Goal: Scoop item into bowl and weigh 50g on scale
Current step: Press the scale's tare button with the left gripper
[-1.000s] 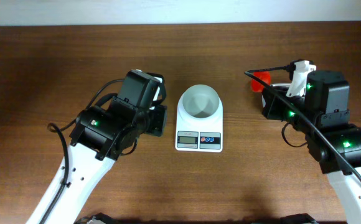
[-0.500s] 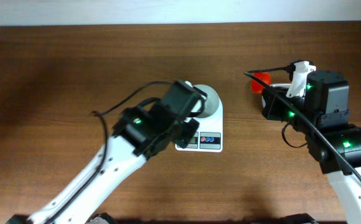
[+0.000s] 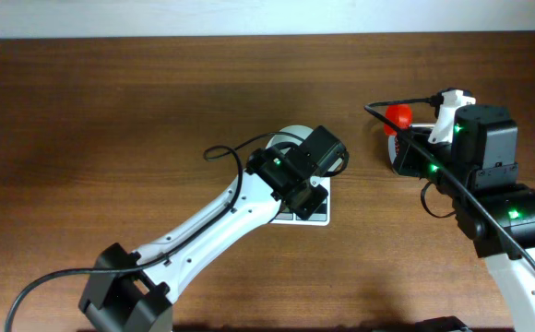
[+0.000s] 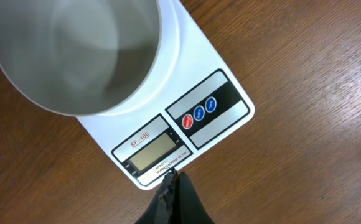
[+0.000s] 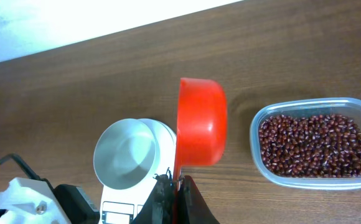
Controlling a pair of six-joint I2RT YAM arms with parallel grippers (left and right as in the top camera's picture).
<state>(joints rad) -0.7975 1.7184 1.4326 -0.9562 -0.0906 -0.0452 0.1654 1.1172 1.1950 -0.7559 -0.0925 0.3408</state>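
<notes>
Wooden tabletop (image 3: 111,111): left jaws closed just beside scale (image 4: 187,134), right jaws clamping scoop (image 5: 200,121).

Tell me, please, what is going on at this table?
The left pincer, shut, hangs at the front edge of the kitchen scale, beside its display. An empty white bowl sits on the scale. The right pincer grips a red scoop by its handle, near a clear tub of red-brown beans. No beans are in the bowl yet.

White scale (image 4: 196,56) with grey display (image 4: 152,152), orange-red and blue buttons (image 4: 198,112); white bowl (image 4: 75,50). Red scoop (image 5: 200,121), dark red-brown beans (image 5: 311,144). Brown wood-grain table (image 3: 111,111).
</notes>
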